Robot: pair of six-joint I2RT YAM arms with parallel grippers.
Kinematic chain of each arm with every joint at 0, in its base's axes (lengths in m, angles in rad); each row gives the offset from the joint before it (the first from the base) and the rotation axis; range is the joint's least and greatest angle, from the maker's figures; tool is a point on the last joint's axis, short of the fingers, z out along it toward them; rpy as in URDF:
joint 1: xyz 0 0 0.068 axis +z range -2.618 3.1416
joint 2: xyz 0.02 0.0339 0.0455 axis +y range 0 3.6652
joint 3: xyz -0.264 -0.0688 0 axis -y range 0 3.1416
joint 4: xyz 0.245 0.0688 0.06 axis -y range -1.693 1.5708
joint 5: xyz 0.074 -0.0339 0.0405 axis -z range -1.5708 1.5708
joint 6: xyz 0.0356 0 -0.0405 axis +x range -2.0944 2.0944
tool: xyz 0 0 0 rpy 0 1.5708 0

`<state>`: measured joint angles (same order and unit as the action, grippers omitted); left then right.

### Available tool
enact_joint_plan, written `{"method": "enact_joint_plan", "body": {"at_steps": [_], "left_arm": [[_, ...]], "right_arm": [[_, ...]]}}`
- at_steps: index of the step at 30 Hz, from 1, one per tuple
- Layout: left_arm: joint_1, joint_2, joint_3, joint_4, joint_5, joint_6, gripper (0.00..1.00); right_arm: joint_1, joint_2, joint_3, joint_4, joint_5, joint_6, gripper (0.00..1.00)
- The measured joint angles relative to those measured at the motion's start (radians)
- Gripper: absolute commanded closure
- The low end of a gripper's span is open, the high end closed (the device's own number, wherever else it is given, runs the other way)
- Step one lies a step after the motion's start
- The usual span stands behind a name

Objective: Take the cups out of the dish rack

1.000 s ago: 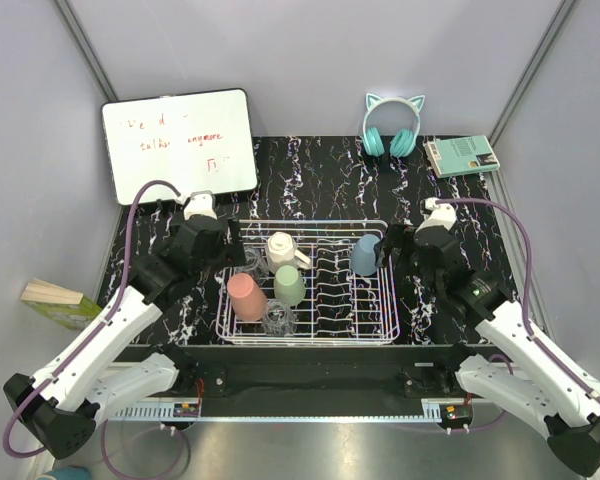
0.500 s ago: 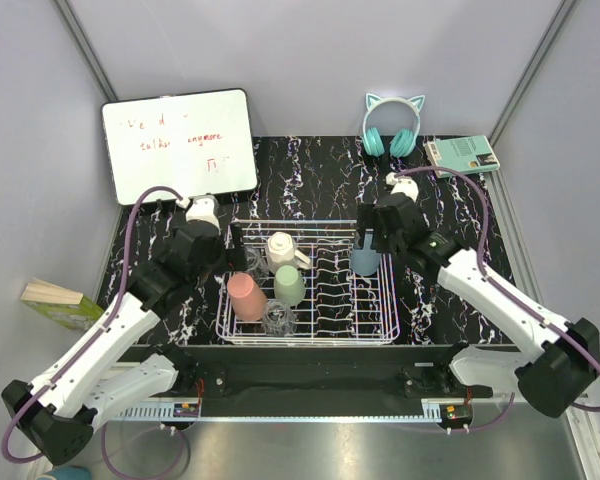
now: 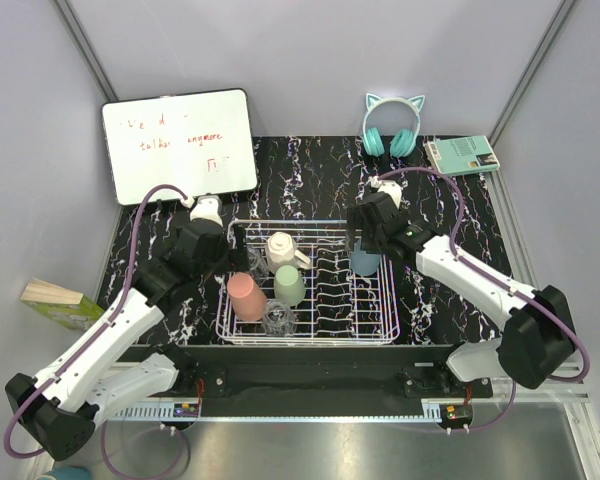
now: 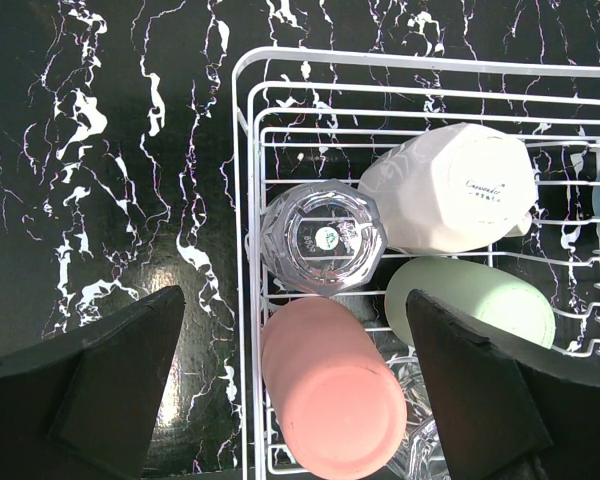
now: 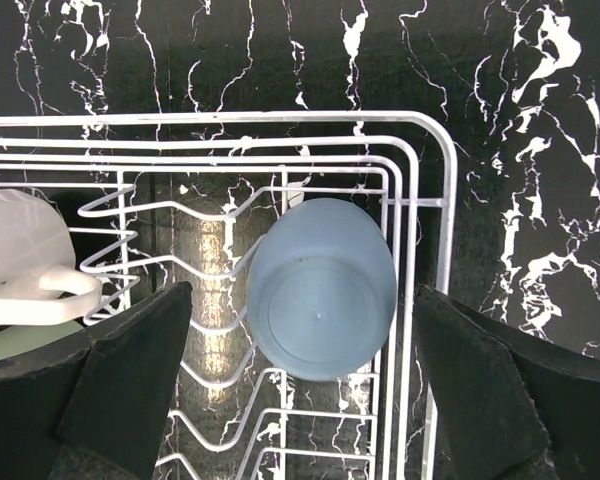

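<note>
Top external | right gripper (image 5: 302,300) now over blue cup (image 3: 363,264), wide, empty | left gripper (image 4: 295,300) wide, empty, seemingly unmoved

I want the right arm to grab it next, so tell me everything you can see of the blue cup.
The blue cup is a plain, matte tumbler that looks plastic, with no handle. It sits upside down, flat base up, slightly tilted, on the wires near the far right corner of the dish rack. No other cup touches it. The right tool hangs open above it, apart.
</note>
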<state>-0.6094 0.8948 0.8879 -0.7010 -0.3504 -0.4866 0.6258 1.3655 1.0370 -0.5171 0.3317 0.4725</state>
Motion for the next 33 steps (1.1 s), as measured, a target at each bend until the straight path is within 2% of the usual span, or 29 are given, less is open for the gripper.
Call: {"method": "enact_joint_plan", "body": {"at_steps": [12, 17, 27, 29, 33], "left_arm": [[0.0, 0.006, -0.001, 0.0, 0.002, 0.0, 0.01], [0.0, 0.011, -0.008, 0.0, 0.003, 0.0, 0.01], [0.0, 0.019, -0.013, 0.0, 0.007, -0.001, 0.01], [0.0, 0.019, -0.013, 0.0, 0.008, -0.001, 0.01], [0.0, 0.019, -0.013, 0.0, 0.008, -0.001, 0.01]], "right_arm": [[0.0, 0.052, 0.0, 0.027, 0.006, 0.011, 0.01], [0.0, 0.059, -0.019, 0.044, 0.01, 0.024, 0.15], [0.0, 0.06, -0.056, 0.084, 0.026, 0.04, 0.13], [0.0, 0.063, -0.057, 0.087, 0.026, 0.041, 0.15], [0.0, 0.074, -0.06, 0.097, 0.043, 0.041, 0.31]]}}
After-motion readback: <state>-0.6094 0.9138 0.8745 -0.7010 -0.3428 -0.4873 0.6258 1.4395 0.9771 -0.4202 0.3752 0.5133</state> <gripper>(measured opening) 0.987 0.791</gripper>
